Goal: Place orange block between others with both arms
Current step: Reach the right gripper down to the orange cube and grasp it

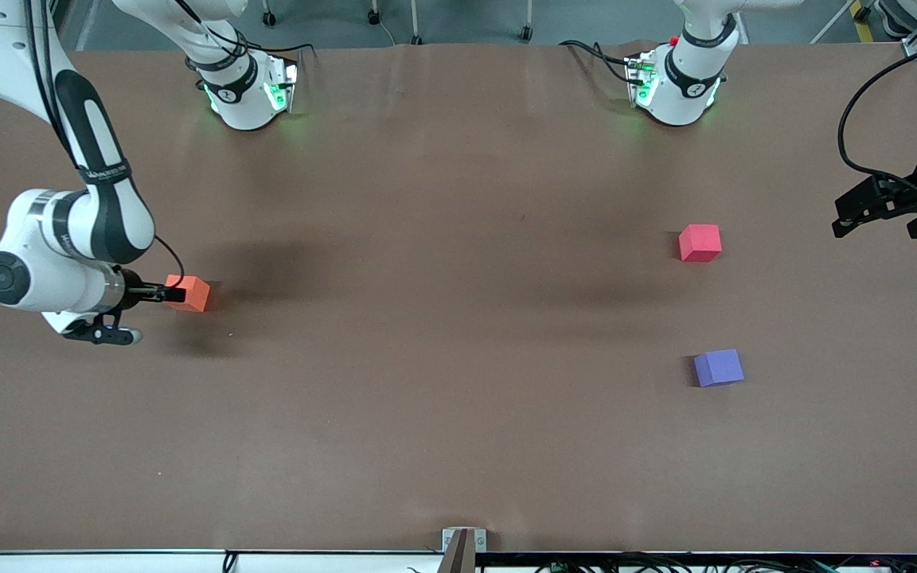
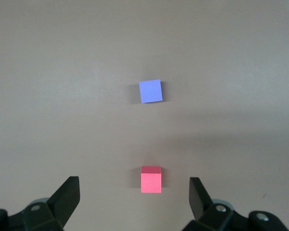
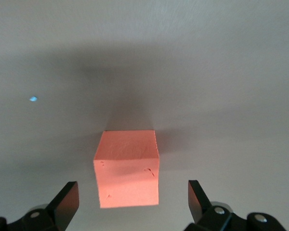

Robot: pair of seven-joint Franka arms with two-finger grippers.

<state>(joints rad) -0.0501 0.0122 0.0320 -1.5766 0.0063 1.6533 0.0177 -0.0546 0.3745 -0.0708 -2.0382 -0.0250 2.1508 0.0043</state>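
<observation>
Orange block (image 1: pixel 189 293) sitting flat on the brown table (image 1: pixel 427 239), well toward the right arm's end, nothing gripping it yet. In the right wrist view the same orange block (image 3: pixel 127 168) centred between two spread black fingers (image 3: pixel 67 199), clear gaps on both sides — no contact visible. Right gripper (image 1: pixel 148 293) right at the block in the front view, low over the table and seemingly just short of a grasp.

Well apart from the orange block, toward the left arm's end: pinkish-red cube (image 1: pixel 700 242) and purple-blue cube (image 1: pixel 718 368), the purple-blue one nearer the front camera, bare table between them. Both also seen from the left wrist, pinkish-red cube (image 2: pixel 151 179) and purple-blue cube (image 2: pixel 150 91) in line, with the gap open.

Left gripper (image 1: pixel 880 208) hanging in the air past the pinkish-red cube, at the table's edge, fingers spread wide and holding nothing — waiting, by the look of it.

Step in hand, as a judgement: lining up on the orange block ahead of the pick. Task barely begun, with the block nowhere near its slot. Next move likely calls for a short advance until the fingers straddle the block's sides, then a squeeze square on two opposite faces. After that a long carry toward the other two cubes, probably needing a handover, since the gap lies closer to the left arm's base.
</observation>
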